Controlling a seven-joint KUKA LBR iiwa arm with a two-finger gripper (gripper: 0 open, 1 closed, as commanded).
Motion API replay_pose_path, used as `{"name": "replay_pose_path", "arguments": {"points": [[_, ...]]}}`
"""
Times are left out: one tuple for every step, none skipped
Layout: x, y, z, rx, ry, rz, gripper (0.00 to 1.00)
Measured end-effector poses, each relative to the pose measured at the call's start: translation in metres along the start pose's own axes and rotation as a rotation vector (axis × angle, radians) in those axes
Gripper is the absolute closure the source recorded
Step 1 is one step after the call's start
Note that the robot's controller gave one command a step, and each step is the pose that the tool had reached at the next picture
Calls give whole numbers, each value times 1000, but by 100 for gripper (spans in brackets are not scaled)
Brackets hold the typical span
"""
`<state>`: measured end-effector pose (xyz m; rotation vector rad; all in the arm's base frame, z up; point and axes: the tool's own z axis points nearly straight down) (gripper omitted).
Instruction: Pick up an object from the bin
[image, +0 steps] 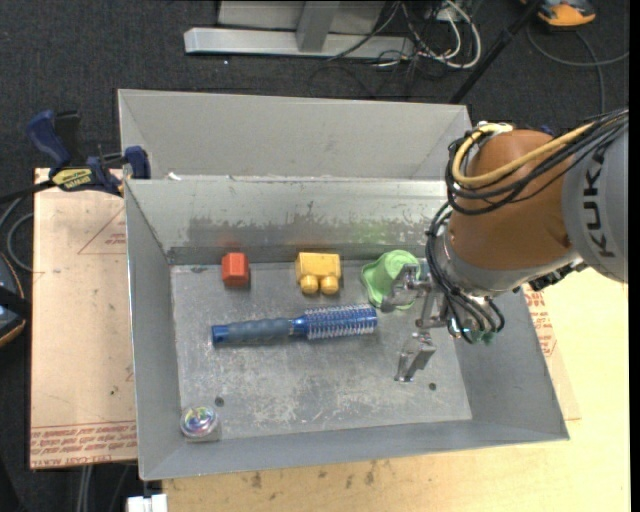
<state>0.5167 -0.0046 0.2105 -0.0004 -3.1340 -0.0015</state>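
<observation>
We saw a blue hairbrush (295, 327) lying flat in the grey bin (300, 395). Its long axis ran left to right, with the handle pointing left and the bristle head pointing right. The gripper (412, 362) hung over bare floor, right of the head. We could not tell whether it was open or closed. A green thing (385, 275) lay near the head, and a yellow toy (319, 272) and a red block (235, 269) lay behind the brush.

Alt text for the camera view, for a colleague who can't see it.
The tool hangs over bare floor at the right of the bin, near a green lump. To its left lie a blue hairbrush, a yellow block, a red block and a shiny thing.
</observation>
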Motion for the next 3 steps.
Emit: {"name": "replay_pose_path", "arguments": {"points": [[-63, 29, 137, -1, -11, 21, 0], [-65, 29, 132, -2, -22, 22, 100], [-56, 31, -7, 0, -16, 31, 100]]}}
